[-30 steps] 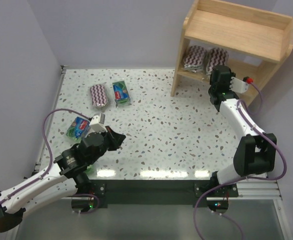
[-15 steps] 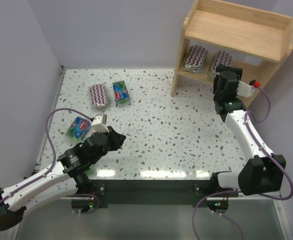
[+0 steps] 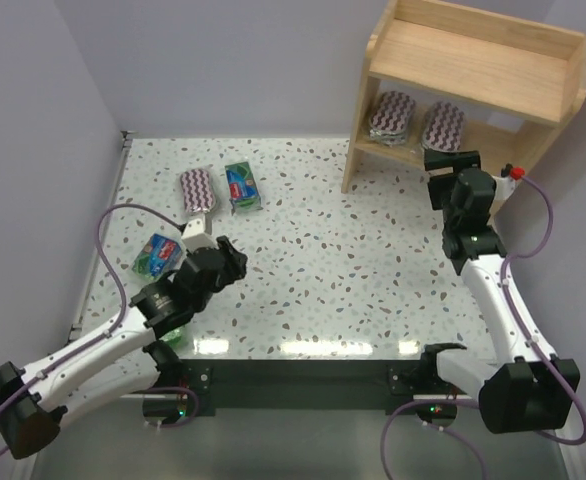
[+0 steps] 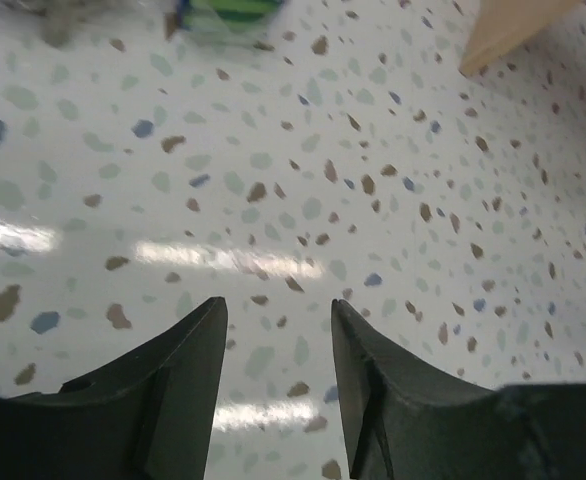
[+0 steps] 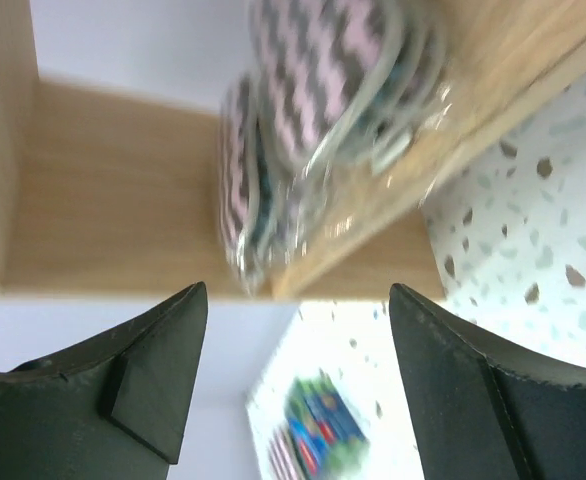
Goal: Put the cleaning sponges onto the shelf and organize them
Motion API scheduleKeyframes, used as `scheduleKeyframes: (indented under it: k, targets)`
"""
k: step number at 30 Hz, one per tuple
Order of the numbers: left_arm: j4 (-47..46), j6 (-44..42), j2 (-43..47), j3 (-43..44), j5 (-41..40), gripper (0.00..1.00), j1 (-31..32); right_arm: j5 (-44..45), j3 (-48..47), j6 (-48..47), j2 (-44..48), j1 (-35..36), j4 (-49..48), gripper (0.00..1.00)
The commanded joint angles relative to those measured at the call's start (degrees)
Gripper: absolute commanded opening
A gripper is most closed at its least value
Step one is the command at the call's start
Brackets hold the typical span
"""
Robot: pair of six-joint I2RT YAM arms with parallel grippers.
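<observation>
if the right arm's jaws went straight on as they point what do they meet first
likely the nearer zigzag-striped sponge pack on the shelf's lower tier, dead ahead of the open jaws with nothing seen between. depth is unclear; the tier's front edge might come first.

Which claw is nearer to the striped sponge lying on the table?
Left. The left claw is close, toward the bases from the striped sponge; the right claw is at the shelf.

Pale lilac walls enclose a white speckled terrazzo tabletop (glossy, glare streaks along its near edge).
</observation>
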State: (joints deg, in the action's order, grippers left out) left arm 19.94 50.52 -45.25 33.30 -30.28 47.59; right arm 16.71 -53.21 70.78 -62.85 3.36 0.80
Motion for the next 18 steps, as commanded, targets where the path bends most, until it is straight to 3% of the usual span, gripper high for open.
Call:
scheduleKeyframes:
  k: [1,3,9,18]
  targets:
    - [-7.28,-7.87,-4.74,4.83,2.04,0.52,-11.87,-15.36,2.22,-11.96,4.57,0.16,-0.98,0.77]
    - [-11.04,-9.91,-9.47,6.16,8.12,0.57,-19.69,-23.28,4.51,-17.66,7.46,0.25,-0.98,0.77]
    - [-19.04,-16.85,-26.16,15.12,11.73,0.77,-31.3,-34.97,12.33,-28.84,14.15,1.13,8.68,0.78]
    - [-26.09,-19.76,-46.74,25.23,21.84,0.84,-46.17,-40.53,18.32,-35.71,25.4,1.92,21.08,0.79]
